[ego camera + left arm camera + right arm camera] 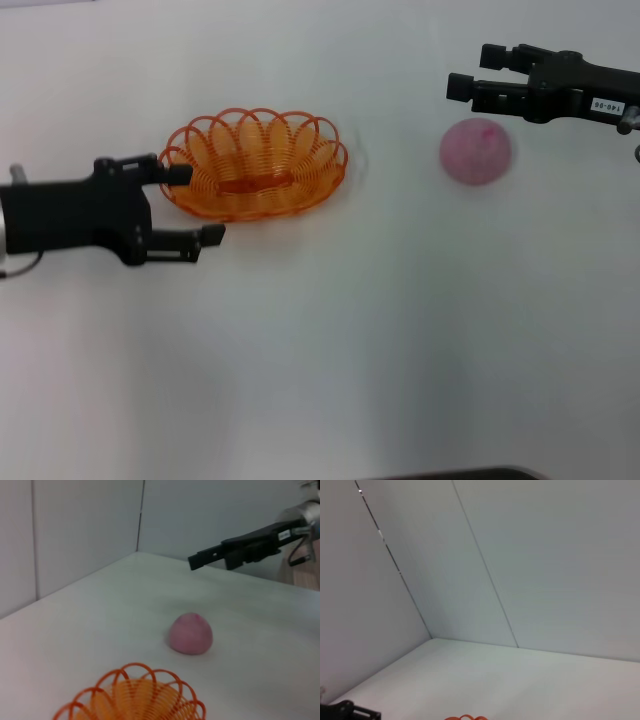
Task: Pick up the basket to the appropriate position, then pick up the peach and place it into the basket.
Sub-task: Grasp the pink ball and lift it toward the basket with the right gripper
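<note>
Left tool released, jaws straddling the near rim of the basket, long axis running onward toward the right tool. Right tool also spread, hovering just beyond the peach on the bench. Left arm nearer the basket.

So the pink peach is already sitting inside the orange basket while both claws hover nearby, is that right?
Not quite. The peach is not in the basket; it sits on the white table to the basket's right, well apart from it, as the head view shows. The rest holds: the left claw is open at the basket's left rim, and the right claw is open just beyond the peach.
</note>
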{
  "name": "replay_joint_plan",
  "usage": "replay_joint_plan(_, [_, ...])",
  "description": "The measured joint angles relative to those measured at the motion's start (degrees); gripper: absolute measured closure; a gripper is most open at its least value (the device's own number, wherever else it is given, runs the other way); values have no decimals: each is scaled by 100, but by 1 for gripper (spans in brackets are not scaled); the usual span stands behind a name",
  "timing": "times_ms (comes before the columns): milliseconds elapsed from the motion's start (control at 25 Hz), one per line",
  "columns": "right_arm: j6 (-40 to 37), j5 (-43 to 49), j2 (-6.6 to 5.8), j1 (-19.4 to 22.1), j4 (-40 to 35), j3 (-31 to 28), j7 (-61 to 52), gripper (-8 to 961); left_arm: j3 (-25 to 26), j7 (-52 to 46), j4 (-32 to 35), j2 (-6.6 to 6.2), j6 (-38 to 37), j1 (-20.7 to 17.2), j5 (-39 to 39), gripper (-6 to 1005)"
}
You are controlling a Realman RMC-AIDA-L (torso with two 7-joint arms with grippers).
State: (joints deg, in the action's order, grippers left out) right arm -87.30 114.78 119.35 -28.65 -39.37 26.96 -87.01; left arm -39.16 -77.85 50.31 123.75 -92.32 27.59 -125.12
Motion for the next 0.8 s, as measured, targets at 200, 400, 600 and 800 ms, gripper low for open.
replay_joint_plan(200, [36, 1, 3, 63, 2, -29, 0, 7, 544, 926, -794, -18, -40, -112, 86, 123])
replay_joint_plan(400, [57, 1, 6, 119, 78, -41, 61, 7, 1200, 1648, -1555, -105, -230, -150, 119, 123])
replay_joint_plan(600, [145, 1, 2, 122, 79, -42, 70, 7, 1300, 1760, -1643, -83, -287, -244, 120, 123])
replay_joint_plan(800, [149, 15, -18, 72, 20, 24, 48, 6, 1318, 1766, -1756, -70, -226, -282, 120, 123])
